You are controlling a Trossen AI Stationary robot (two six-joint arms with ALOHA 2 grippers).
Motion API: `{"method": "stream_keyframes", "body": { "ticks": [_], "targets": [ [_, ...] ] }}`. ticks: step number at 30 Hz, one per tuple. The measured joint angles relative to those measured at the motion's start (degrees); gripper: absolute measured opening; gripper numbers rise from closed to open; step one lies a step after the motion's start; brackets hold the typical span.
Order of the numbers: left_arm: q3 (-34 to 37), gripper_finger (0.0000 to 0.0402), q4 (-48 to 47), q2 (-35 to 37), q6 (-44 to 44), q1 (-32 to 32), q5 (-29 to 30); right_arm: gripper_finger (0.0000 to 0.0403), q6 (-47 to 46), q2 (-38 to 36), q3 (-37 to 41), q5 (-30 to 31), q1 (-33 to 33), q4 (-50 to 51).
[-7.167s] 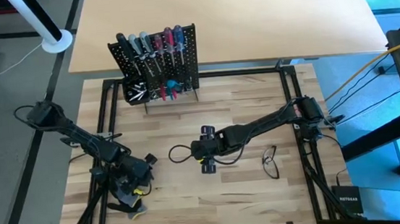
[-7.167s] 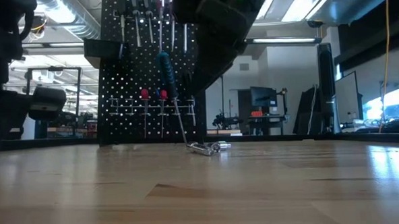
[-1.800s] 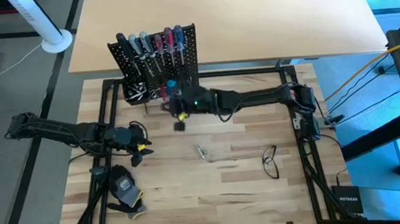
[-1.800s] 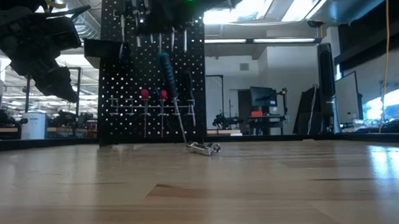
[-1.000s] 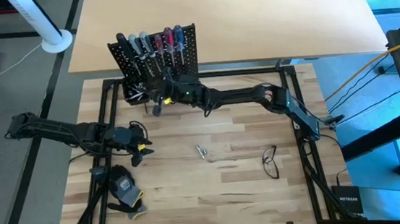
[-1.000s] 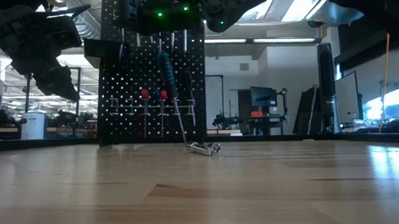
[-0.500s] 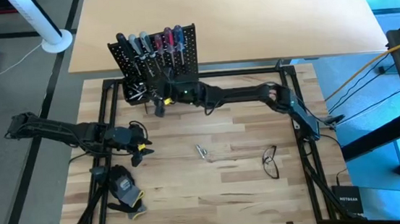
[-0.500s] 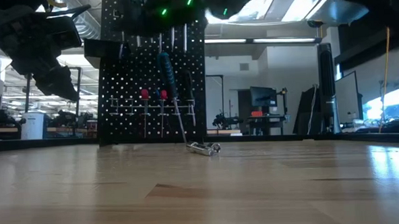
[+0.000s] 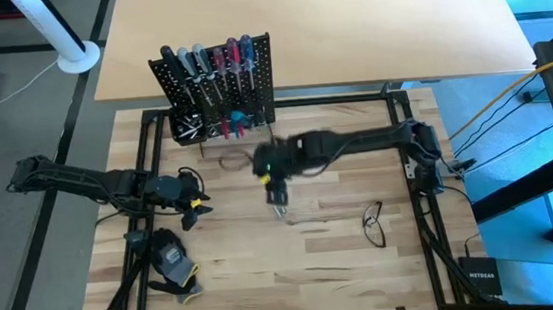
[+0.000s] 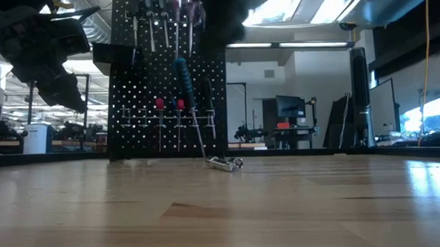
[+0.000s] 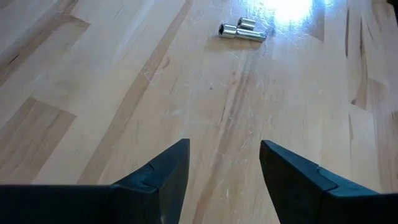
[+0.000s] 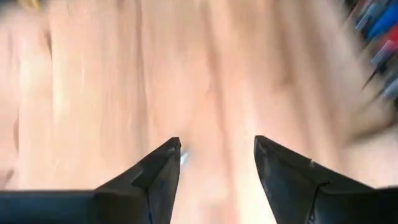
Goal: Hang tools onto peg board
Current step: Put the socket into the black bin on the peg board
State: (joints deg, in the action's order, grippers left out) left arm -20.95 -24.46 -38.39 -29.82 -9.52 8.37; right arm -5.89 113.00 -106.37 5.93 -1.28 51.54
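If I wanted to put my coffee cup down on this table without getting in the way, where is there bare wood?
The widest bare patch is the near strip, between the glove and the glasses. The back is crowded: the peg board with its tools, a cable loop, then the right gripper over the silver bits mid-table. The left gripper hangs at the left edge.

Black perforated peg board [image 9: 218, 85] carries tools [image 9: 210, 60] with grey, red and blue handles. Silver bits [image 11: 242, 30] lie on the pale, striped wooden table [image 9: 344, 239]. Glove [image 9: 173, 267] is grey-black with yellow trim.
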Motion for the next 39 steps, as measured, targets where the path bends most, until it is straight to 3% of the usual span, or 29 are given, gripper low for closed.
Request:
{"method": "stream_keyframes", "body": {
  "ticks": [7,17,34,39],
  "targets": [
    [0.00,0.0184,0.10,0.00,-0.38,0.00,1.33,0.0206,-17.15,0.38,12.64,1.20,-5.07,-0.85],
    [0.00,0.0184,0.42,-0.02,-1.27,0.00,1.94,0.0206,-37.51,0.38,26.57,2.65,-6.64,-19.58],
    [0.00,0.0184,0.77,-0.01,-0.17,0.00,1.96,0.0206,-42.36,1.91,32.97,4.32,-6.58,-27.54],
    [0.00,0.0184,0.71,-0.02,-0.15,0.00,1.96,0.0184,-41.99,3.52,32.77,4.32,-6.64,-27.49]
  ]
}}
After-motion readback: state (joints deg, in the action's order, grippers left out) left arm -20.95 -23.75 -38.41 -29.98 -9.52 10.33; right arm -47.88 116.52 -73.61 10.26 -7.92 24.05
